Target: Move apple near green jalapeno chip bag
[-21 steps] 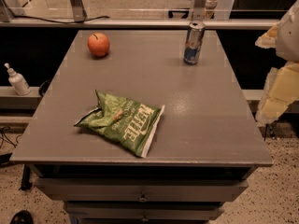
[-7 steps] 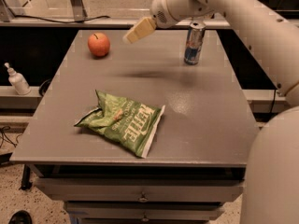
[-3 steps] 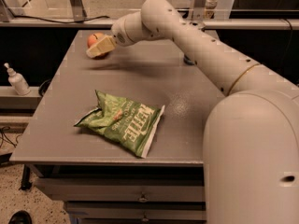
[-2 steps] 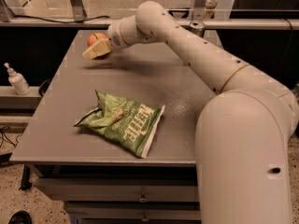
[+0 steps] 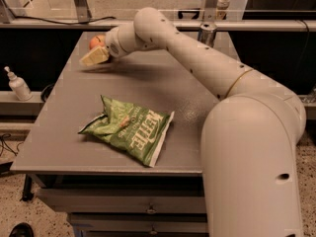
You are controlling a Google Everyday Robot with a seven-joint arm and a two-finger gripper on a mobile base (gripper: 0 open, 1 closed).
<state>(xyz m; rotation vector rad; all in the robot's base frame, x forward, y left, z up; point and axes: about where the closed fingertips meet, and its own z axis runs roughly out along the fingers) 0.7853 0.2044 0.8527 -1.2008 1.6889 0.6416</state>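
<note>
The apple (image 5: 97,40), red-orange, sits at the far left of the grey table (image 5: 74,112). Only its top shows, because my gripper (image 5: 94,58) is right in front of it, low over the table. Whether the gripper touches the apple cannot be told. My arm reaches across the back of the table from the right. The green jalapeno chip bag (image 5: 129,130), crumpled with white lettering, lies flat in the front middle of the table, well apart from the apple and the gripper.
A blue-and-silver drink can (image 5: 208,33) stands at the far right of the table, partly behind my arm. A white dispenser bottle (image 5: 19,85) stands on a ledge left of the table. Drawers (image 5: 148,209) sit under the front edge.
My arm has swung from the right side across the back of the table to the apple. In the last second the gripper came down in front of it. The apple has shifted slightly left; the bag has not moved.
</note>
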